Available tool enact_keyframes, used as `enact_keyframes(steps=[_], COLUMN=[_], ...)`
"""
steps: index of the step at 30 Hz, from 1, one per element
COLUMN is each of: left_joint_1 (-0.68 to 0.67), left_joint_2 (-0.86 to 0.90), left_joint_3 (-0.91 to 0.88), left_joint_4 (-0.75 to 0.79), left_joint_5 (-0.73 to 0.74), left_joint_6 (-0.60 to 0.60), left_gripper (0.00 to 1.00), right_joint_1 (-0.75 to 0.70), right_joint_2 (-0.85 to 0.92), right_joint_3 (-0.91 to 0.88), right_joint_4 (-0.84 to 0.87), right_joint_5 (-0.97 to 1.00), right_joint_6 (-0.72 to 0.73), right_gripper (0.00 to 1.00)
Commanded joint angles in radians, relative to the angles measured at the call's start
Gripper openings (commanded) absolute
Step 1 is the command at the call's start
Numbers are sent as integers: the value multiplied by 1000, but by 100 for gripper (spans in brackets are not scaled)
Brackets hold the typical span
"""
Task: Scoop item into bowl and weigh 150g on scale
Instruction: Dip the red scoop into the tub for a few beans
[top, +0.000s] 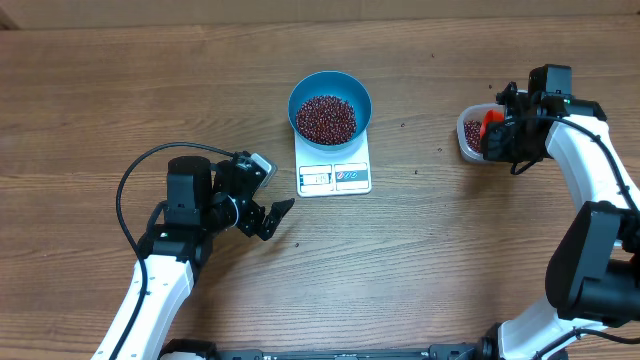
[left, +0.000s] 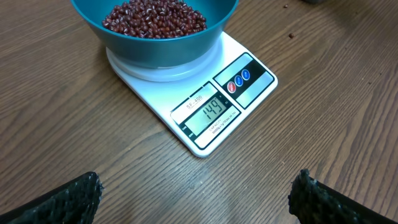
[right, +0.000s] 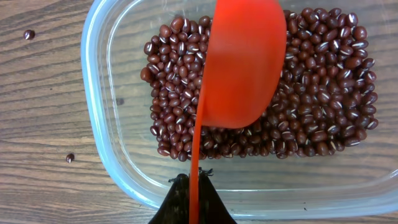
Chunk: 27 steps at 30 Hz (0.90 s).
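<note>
The teal bowl (top: 330, 80) stands on the white scale (top: 334, 178) and holds a heap of dark red beans (top: 326, 118). In the left wrist view the bowl (left: 155, 50) sits above the scale's display (left: 208, 116), which reads 149. My left gripper (top: 272, 215) hangs open above the table left of the scale, its fingers (left: 74, 196) wide apart with only bare wood between them. My right gripper (right: 194, 183) is shut on the thin handle of an orange-red scoop (right: 242, 62), which hangs tilted over more beans (right: 323, 112) in a clear plastic tub (right: 99, 124).
The tub (top: 468, 135) sits at the right side of the table under the right arm. A few stray beans (right: 69, 158) lie on the wood beside it, and one (top: 404, 126) lies between scale and tub. The left arm's black cable (top: 125, 185) loops out to the left.
</note>
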Motion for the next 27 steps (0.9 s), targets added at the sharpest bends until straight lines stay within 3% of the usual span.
enact_keyframes(steps=[1, 14, 27], left_joint_1=[-7, -7, -7], left_joint_2=[3, 3, 3], left_joint_3=[3, 3, 3], left_joint_4=[3, 3, 3], left_joint_5=[8, 8, 8], left_joint_6=[-10, -10, -10], left_gripper=[100, 100, 100], right_joint_1=[-1, 5, 5], right_joint_2=[34, 34, 34], right_joint_3=[-6, -6, 13], right_joint_4=[-10, -58, -60], right_joint_5=[-1, -85, -114], right_joint_6=[2, -85, -85], right_gripper=[4, 4, 4])
